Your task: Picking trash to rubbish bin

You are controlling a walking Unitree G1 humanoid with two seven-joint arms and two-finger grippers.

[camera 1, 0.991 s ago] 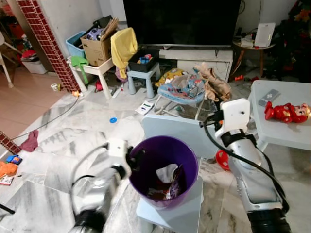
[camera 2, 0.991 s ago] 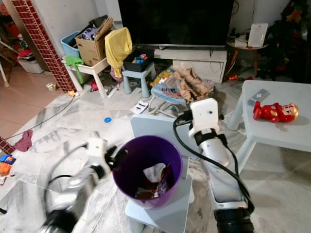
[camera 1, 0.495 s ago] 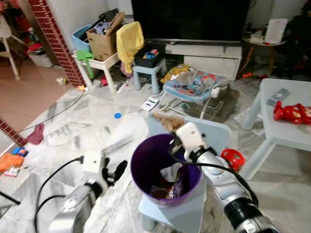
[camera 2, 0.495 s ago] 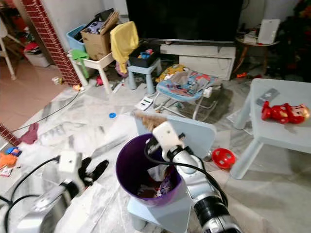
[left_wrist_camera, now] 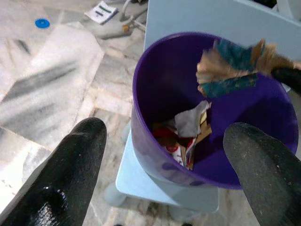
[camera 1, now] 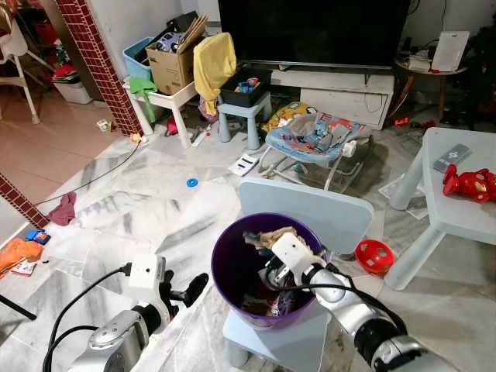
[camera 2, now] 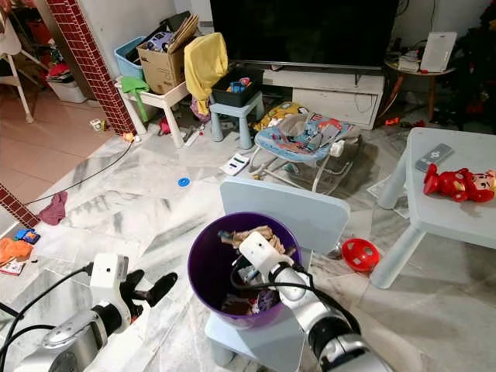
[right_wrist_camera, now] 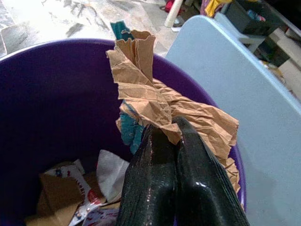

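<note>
Right gripper (right_wrist_camera: 162, 129) clamps crumpled brown paper (right_wrist_camera: 155, 101) over the purple bin (camera 1: 225, 267); release remains. Left gripper (left_wrist_camera: 164, 155), at the bin's 9 o'clock, hangs spread.

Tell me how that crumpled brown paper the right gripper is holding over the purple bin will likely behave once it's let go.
The crumpled brown paper, pinched by the right gripper, looks thin and creased, so probably light and floppy. It should drop slowly into the purple bin, perhaps catching on the fingers. Its folds will likely spring open a little.
</note>
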